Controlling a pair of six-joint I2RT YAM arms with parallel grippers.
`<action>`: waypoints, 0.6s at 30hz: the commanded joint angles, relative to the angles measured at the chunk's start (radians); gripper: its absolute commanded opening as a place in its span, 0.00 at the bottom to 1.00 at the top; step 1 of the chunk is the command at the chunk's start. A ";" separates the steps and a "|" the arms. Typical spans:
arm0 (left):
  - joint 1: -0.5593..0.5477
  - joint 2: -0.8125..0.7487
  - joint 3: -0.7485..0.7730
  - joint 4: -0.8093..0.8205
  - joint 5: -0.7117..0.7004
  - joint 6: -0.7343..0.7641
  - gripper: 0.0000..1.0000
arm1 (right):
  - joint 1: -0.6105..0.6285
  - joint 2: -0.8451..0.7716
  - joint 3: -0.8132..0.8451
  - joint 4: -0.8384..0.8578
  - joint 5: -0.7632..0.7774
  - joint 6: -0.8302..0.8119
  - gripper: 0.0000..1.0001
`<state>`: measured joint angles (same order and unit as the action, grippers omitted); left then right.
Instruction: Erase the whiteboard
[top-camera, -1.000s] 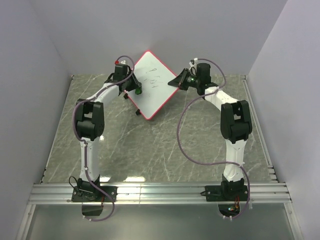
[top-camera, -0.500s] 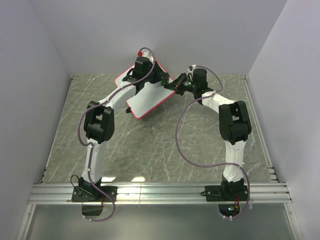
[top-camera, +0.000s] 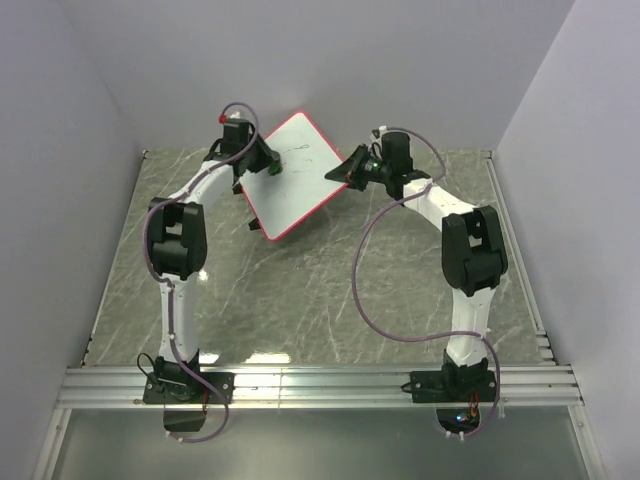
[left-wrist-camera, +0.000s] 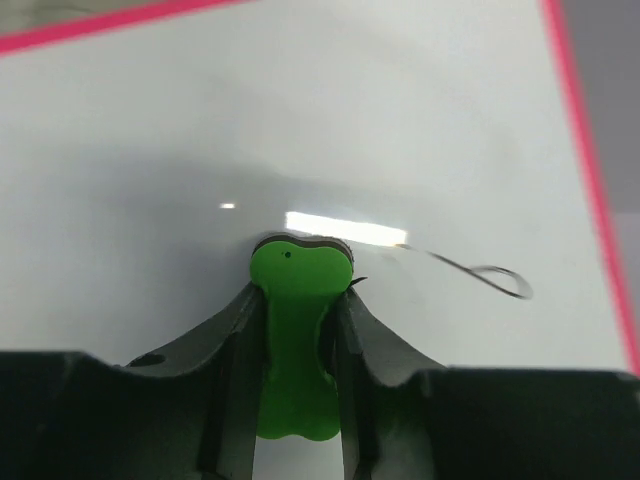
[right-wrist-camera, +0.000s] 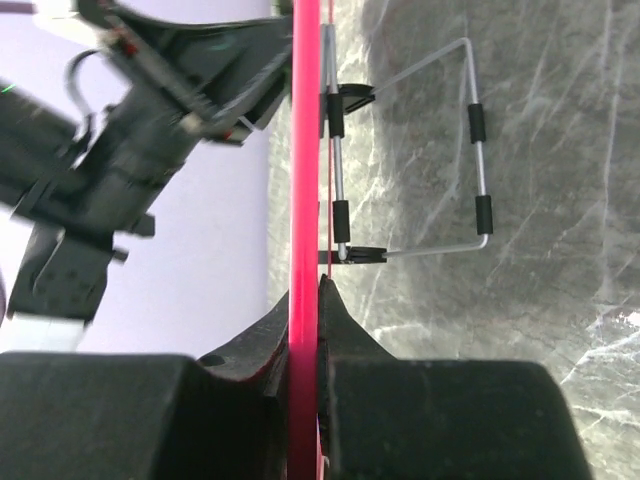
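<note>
The whiteboard (top-camera: 295, 180), white with a red-pink frame, stands tilted at the back of the table. My left gripper (top-camera: 268, 165) is shut on a small green eraser (left-wrist-camera: 295, 330) and presses its black pad against the board face (left-wrist-camera: 300, 120). A thin looped pen mark (left-wrist-camera: 490, 278) lies just right of the eraser; faint marks show near the board's top (top-camera: 303, 153). My right gripper (top-camera: 343, 171) is shut on the board's right edge; the red frame (right-wrist-camera: 304, 200) runs edge-on between its jaws. The wire stand (right-wrist-camera: 478, 150) shows behind the board.
Grey marbled tabletop (top-camera: 300, 290) spreads in front of the board. Pale walls close in on the left, back and right. A metal rail (top-camera: 320, 385) with both arm bases runs along the near edge.
My left gripper with the eraser swept right across the board, then back to its upper left. Most dark scribbles are gone. The board has tilted and shifted slightly; my right gripper stays on its edge.
</note>
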<state>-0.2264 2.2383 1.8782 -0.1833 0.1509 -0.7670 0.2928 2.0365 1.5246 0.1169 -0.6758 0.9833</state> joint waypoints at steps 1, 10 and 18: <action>-0.037 0.050 -0.120 -0.269 -0.020 0.066 0.00 | 0.043 -0.095 0.092 -0.082 -0.142 -0.047 0.00; -0.154 -0.031 -0.162 -0.217 0.183 0.052 0.00 | 0.039 -0.085 0.135 -0.140 -0.093 -0.113 0.00; -0.249 -0.063 -0.134 -0.153 0.277 -0.015 0.00 | 0.040 -0.094 0.135 -0.164 -0.073 -0.152 0.00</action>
<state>-0.3782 2.1109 1.7950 -0.2138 0.2512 -0.7353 0.2943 2.0167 1.6081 -0.0837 -0.6395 0.7834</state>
